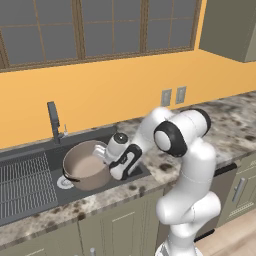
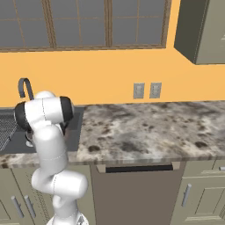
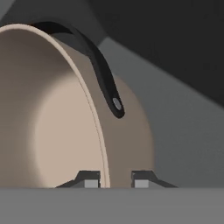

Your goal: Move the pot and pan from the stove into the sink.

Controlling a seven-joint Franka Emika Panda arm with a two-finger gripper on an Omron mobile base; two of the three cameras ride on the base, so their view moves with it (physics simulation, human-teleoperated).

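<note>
1. The pot sits inside the sink, in the basin part toward the right, tilted so its pale inside faces up and toward the arm.
2. The hand is open around the pot's wall – in the hand view one fingertip stands inside the rim and the other outside it, the thin wall running up between them.
3. In the left base view the hand reaches the pot's right rim from the arm's side, the white wrist leaning down over the basin's right edge.
4. A dark loop handle arches from the rim in the hand view and ends at a small rivet on the outer wall; a second dark handle shows on the pot's left side in the left base view.
5. Whether the pot's base rests on the basin floor or hangs just above it cannot be told.
6. The ribbed drainboard lies to the left of the pot, and the dark faucet stands behind the basin, against the orange wall.
7. The speckled stone bench runs off to the right of the sink – two wall outlets sit above it.
8. In the right base view the arm's white body covers most of the basin; the faucet's curved top shows just behind it.
</note>
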